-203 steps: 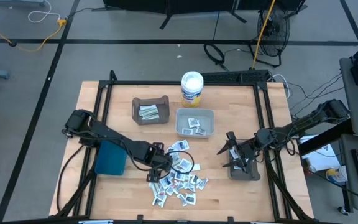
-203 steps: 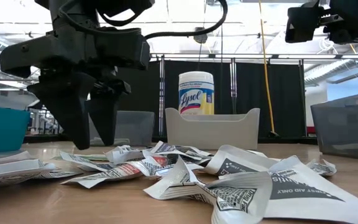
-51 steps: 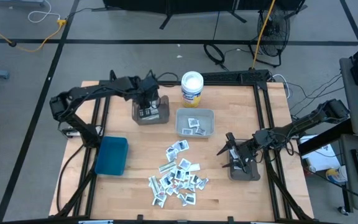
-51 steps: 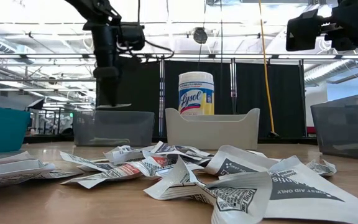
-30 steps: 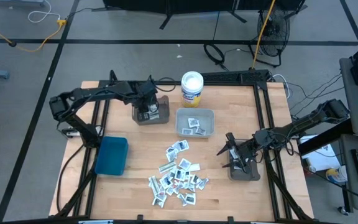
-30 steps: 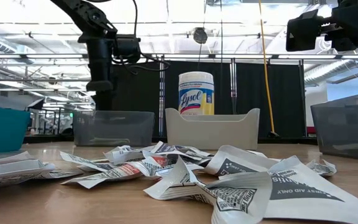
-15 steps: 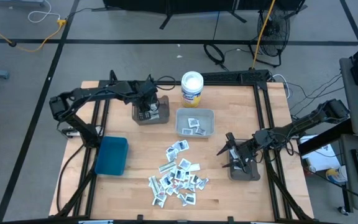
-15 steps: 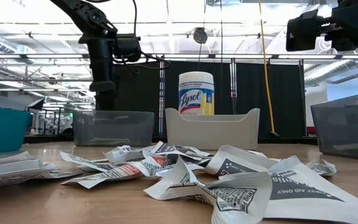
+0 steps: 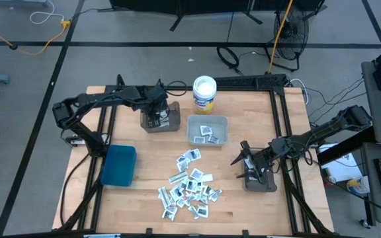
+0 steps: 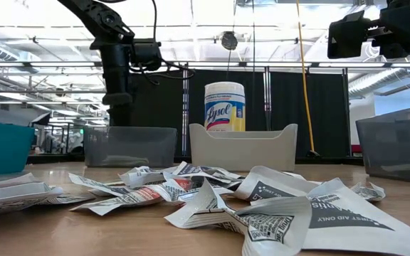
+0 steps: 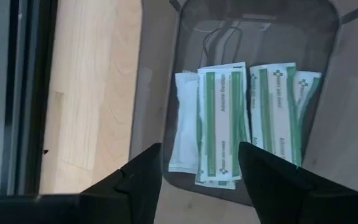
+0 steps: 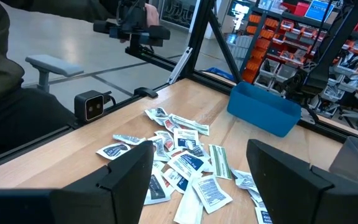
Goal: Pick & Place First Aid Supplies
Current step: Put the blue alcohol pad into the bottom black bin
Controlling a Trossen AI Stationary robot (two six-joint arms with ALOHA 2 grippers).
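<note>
Only left wrist view shows green-printed packets (image 11: 229, 121) lying in grey bin (image 11: 253, 37).

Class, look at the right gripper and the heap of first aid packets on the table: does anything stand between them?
Nothing visible does. The right gripper hovers open beside the packet pile, with only bare table between them in the high and right wrist views.

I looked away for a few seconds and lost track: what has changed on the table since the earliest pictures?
The left gripper left the loose packets in the middle of the table and crossed to the dark bin at the back, where it now hangs open above the green-striped packets lying inside. The right gripper, white bin, blue bin and wipes tub kept their places.
</note>
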